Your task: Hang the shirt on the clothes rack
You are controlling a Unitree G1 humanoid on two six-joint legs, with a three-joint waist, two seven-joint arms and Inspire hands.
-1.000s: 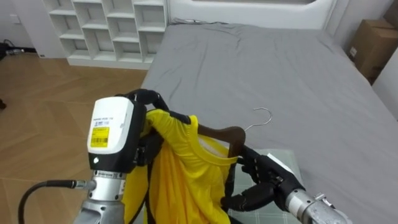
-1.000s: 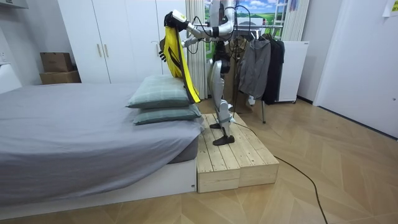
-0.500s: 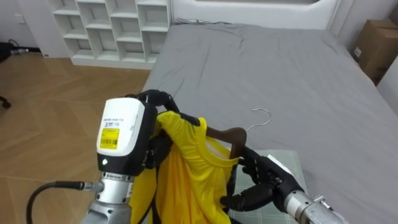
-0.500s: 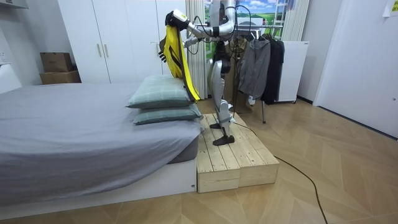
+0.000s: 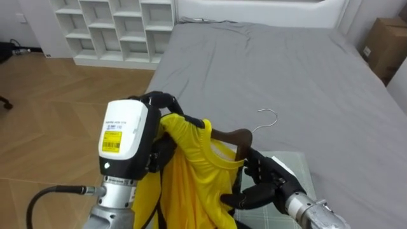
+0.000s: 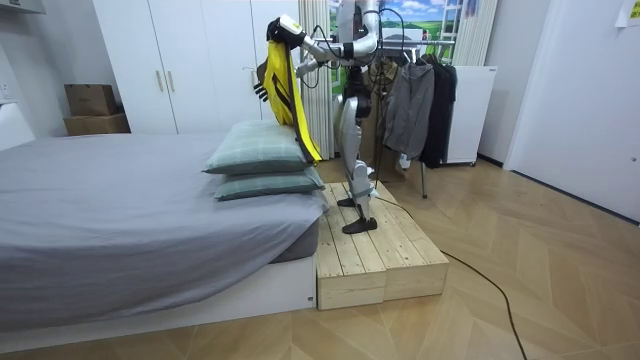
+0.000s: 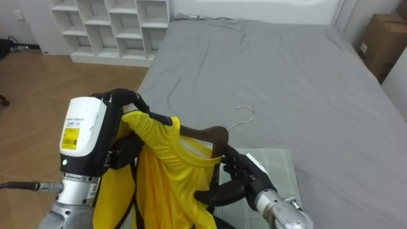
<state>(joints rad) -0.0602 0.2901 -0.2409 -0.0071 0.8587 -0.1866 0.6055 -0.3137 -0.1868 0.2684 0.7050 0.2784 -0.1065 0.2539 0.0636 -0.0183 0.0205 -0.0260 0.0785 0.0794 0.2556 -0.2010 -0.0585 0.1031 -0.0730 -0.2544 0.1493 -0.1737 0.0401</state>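
Left robot hand [image 5: 154, 102] pinches the shoulder of the limp, light yellow garment [image 5: 184, 175], while right robot hand [image 5: 257, 181] is open around its stiff hanger [image 5: 230, 136], not yet gripping it.

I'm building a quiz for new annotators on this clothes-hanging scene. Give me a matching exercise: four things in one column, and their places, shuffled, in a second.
Things
1. yellow garment
2. metal hook
3. pillows
4. cardboard box

Places
A. stacked at the end of the bed, next to the wooden platform
B. draped over the wooden hanger
C. beside the bed, at the eye view's right edge
D. free in the air above the bed, on no rail

Pairs: 1-B, 2-D, 3-A, 4-C
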